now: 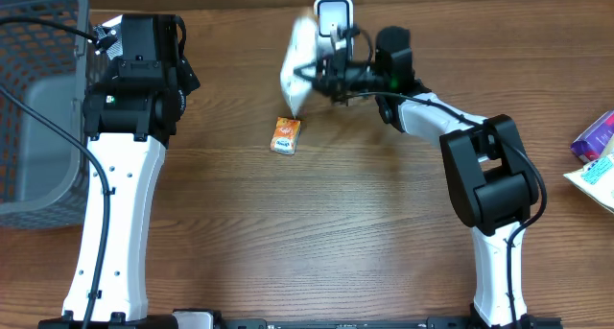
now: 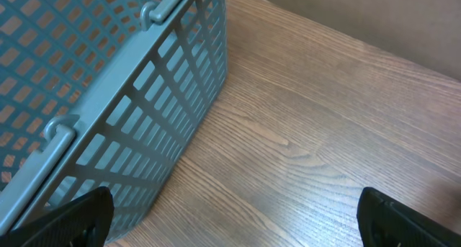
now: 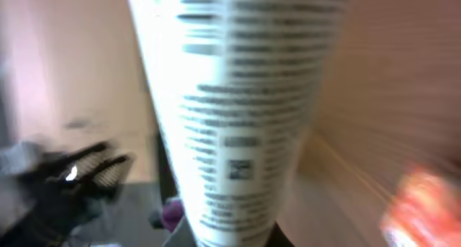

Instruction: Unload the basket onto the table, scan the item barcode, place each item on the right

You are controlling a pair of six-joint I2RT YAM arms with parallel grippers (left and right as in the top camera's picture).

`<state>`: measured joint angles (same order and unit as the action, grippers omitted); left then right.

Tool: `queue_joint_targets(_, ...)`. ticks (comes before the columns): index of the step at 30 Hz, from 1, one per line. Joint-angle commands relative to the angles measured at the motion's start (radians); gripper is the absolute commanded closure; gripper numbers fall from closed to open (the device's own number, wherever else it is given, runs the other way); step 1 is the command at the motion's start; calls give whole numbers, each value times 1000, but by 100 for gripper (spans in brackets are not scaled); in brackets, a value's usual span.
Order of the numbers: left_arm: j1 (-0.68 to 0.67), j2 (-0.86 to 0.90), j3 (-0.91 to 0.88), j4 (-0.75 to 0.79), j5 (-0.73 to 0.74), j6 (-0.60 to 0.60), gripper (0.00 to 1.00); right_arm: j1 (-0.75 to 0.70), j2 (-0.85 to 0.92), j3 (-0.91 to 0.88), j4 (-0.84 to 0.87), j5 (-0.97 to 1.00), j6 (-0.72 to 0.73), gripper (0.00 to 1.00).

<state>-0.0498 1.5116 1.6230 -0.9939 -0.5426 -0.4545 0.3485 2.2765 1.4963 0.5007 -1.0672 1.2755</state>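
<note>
- Between the right jaws, the white packet (image 1: 295, 72) is clamped by one edge. It seems to be lifted clear of the table (image 1: 345, 233), just in front of the scanner (image 1: 333, 11). The likely reason is to turn its printed face toward the scanner's window.
- From just behind those jaws, the packet's face (image 3: 238, 96) shows rows of small dark print and a little square mark. All of it is too blurred to read, and no barcode can be made out.
- Off to one side of the right jaws, a small orange packet (image 1: 285, 135) lies flat on the table, apart from the held one. Its label is too small to read.
- The left jaws stand spread wide and hold nothing. The grey basket (image 2: 108, 96) is just beside them, and they are probably kept there to stay out of the way.
</note>
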Motion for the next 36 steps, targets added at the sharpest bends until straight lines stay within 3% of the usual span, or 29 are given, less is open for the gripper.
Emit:
queue_joint_targets(1,4,5,0,4,-14,-18,0,0,-18,12,-259,-54,-331,96)
queue_joint_targets(8,4,5,0,4,-14,-18,0,-4,-19,12,-832,225,-578,96)
queue_joint_targets(14,4,5,0,4,-14,-18,0,-4,-21,12,-1145,547,-578,96)
queue_joint_targets(19,4,5,0,4,-14,-18,0,-1,-50,12,-1337,608,-651,96)
queue_joint_targets(29,4,5,0,4,-14,-18,0,63,-145,12,-1568,1008,-625,96)
queue_joint_targets(34,4,5,0,4,-14,-18,0,101,-158,12,-1569,1084,-776,96)
queue_joint_targets(36,4,5,0,4,-14,-18,0,131,-185,12,-1570,1182,-924,96)
